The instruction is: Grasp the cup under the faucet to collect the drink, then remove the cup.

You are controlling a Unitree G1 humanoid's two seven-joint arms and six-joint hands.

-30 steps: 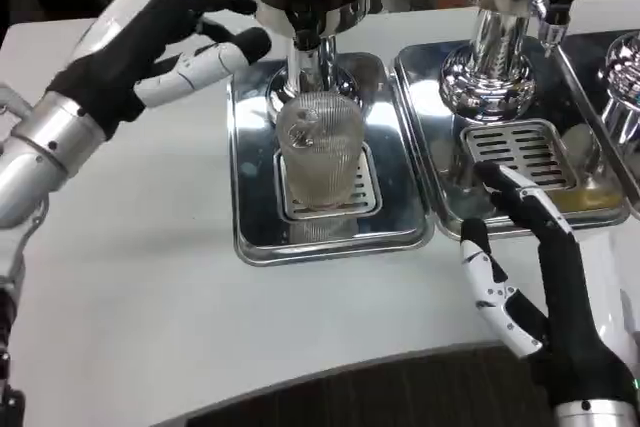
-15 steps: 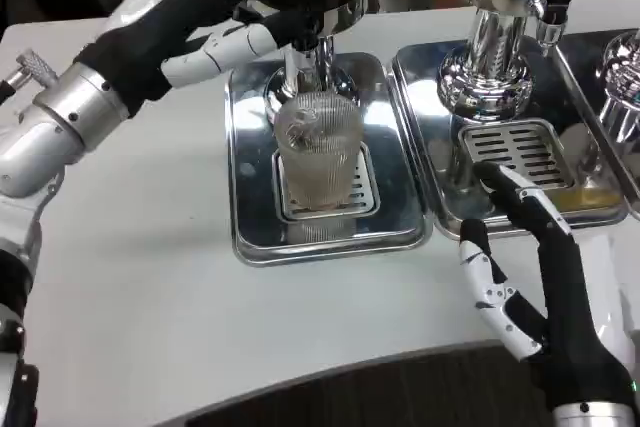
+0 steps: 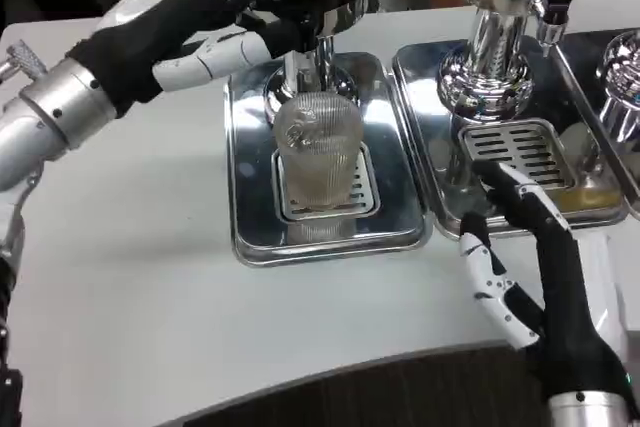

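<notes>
A clear ribbed cup (image 3: 320,152) stands upright on the grille of the left steel drip tray (image 3: 250,207), right under the faucet (image 3: 305,57) of the dark dispenser. My left hand (image 3: 215,17) is raised at the back left, above and behind the cup, with its fingers reaching to the faucet's tap; whether they press it I cannot tell. It holds nothing. Near the table's front right, my right hand (image 3: 530,257) lies open, fingers stretched toward the second tray (image 3: 440,197), apart from the cup.
A second chrome dispenser (image 3: 495,57) stands on the right tray with its own grille (image 3: 520,152). Part of a third dispenser (image 3: 622,87) shows at the right edge. White tabletop (image 3: 130,267) spreads to the left and front, ending at a dark front edge.
My left hand has moved right and away from me, from beside the dispenser to the faucet's tap. The cup and right hand have barely shifted.
</notes>
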